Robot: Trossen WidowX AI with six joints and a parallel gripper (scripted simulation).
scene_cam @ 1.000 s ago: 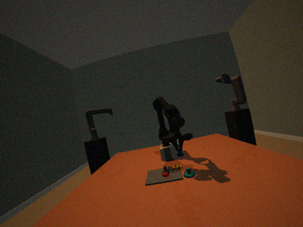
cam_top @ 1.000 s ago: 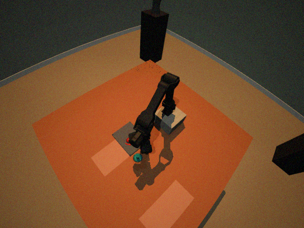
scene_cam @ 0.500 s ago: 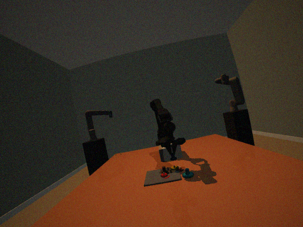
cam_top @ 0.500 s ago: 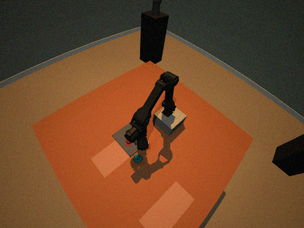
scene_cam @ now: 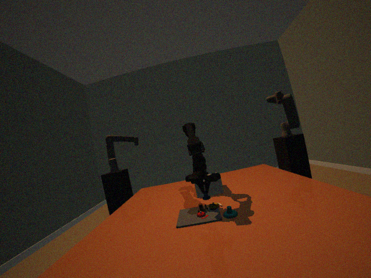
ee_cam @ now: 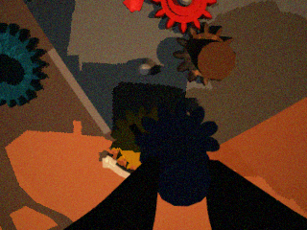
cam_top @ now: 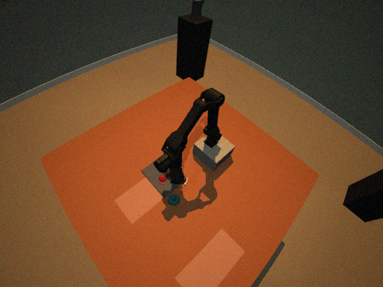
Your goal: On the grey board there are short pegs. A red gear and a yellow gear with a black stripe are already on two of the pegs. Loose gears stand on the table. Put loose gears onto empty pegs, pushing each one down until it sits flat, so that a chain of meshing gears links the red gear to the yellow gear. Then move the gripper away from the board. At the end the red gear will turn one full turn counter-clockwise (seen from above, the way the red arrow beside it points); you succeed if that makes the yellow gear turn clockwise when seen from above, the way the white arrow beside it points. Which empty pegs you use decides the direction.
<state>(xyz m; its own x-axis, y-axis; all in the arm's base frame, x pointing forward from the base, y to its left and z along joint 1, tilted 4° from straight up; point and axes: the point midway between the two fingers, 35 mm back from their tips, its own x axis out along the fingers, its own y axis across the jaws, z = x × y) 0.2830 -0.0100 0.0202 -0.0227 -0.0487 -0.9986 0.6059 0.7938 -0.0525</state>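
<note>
The grey board bears the red gear. A brown gear with a tall knob stands on it right beside the red gear. The yellow gear is at the board's edge, partly hidden in the wrist view. An empty peg shows between them. My gripper is shut on a dark blue gear, held above the board near the yellow gear. A teal gear stands on the table beside the board.
The red arrow lies beside the red gear and the white arrow beside the yellow one. The pale base block is behind the board. The arm hides part of the board in the top view.
</note>
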